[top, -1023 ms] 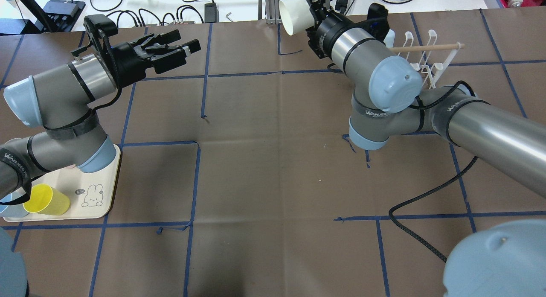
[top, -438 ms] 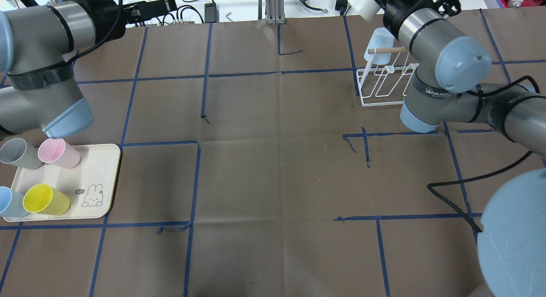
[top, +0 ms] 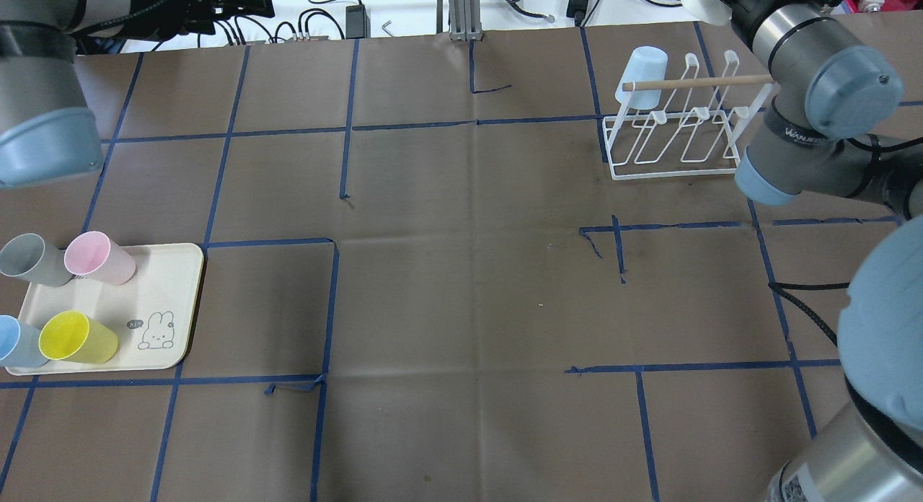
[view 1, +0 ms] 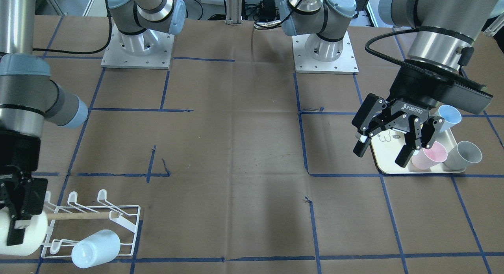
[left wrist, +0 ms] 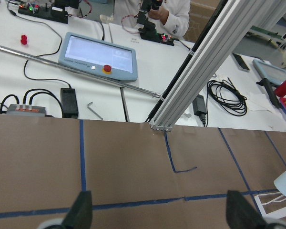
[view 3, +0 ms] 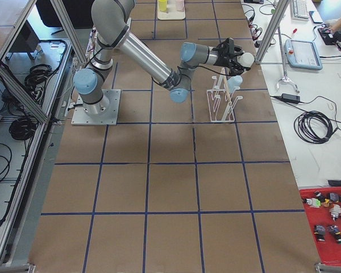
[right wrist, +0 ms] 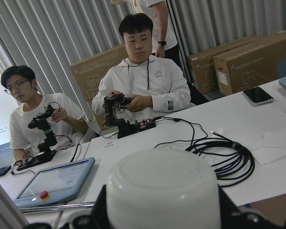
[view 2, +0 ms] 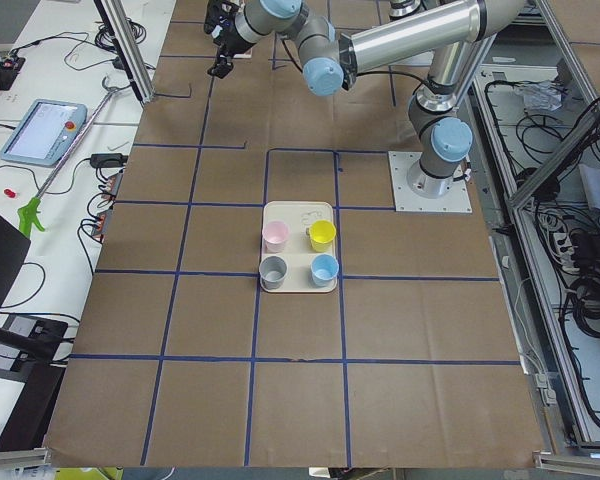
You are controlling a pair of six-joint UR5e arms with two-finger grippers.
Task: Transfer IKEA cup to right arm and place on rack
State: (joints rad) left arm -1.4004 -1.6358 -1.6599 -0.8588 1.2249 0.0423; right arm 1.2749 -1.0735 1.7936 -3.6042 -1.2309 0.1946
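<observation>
IKEA cup (view 1: pixel 27 236), plain white, is clamped in the right gripper (view 1: pixel 16 226) at the far end of the table on the robot's right. One black finger lies across its side in the front-facing view. The right wrist camera sees its rounded base (right wrist: pixel 162 191) filling the space between the jaws, with two seated operators (right wrist: pixel 143 81) beyond the table.

The right arm (top: pixel 815 47) reaches over the rack (view 1: pixel 118 206) and holds the cup just beside the end of the wooden dowel handle (view 1: pixel 78 215). From the right-side view the cup (view 3: pixel 247 58) looks to be above the rack's outer end. The angles are too poor to say whether it touches a prong. A pale blue cup (view 1: pixel 96 248) sits upside down on a corner prong of the rack.

The left gripper (view 1: pixel 380 156) hangs with its fingers spread wide and nothing between them, beyond the cream tray (top: pixel 166 300) on the robot's left. The left wrist view shows the two fingertips (left wrist: pixel 81 212) far apart at the bottom edge.

On or against the tray are a pink cup (top: pixel 97 257), a grey cup (top: pixel 29 260), a yellow cup (top: pixel 76 336) and a light blue cup (top: pixel 14 341).
</observation>
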